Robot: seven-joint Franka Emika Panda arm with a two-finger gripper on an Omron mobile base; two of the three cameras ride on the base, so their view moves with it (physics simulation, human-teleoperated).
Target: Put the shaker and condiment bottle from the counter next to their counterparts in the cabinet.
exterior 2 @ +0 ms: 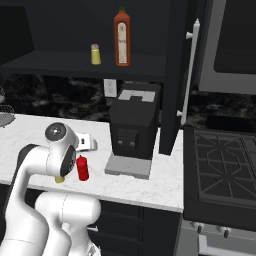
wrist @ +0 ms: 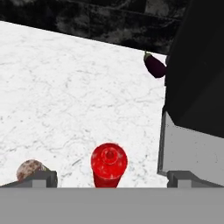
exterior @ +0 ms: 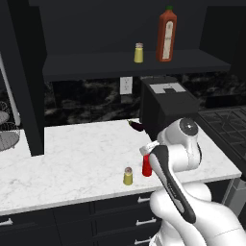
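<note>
The red condiment bottle [exterior: 146, 166] [exterior 2: 82, 168] [wrist: 109, 162] stands upright near the front of the marble counter [exterior: 72, 158]. In the hand view, my gripper [wrist: 113, 177] hangs open directly above it, one fingertip on each side and the nozzle cap between them. The yellow shaker [exterior: 128, 176] [wrist: 30, 169] with its brownish cap stands just left of the bottle. It is mostly hidden behind my arm in the right base view. On the black cabinet shelf [exterior: 120, 65] stand the counterparts: a tall orange-red bottle [exterior: 166, 36] [exterior 2: 121, 37] and a yellow shaker [exterior: 139, 53] [exterior 2: 95, 54].
A black coffee machine [exterior: 163, 105] [exterior 2: 132, 130] stands close to the right of the bottle, its grey base [wrist: 192, 153] beside my right fingertip. A dark eggplant [exterior: 137, 126] [wrist: 154, 65] lies behind. A stove [exterior 2: 220, 170] is at the right and a wire basket [exterior: 7, 137] at the far left.
</note>
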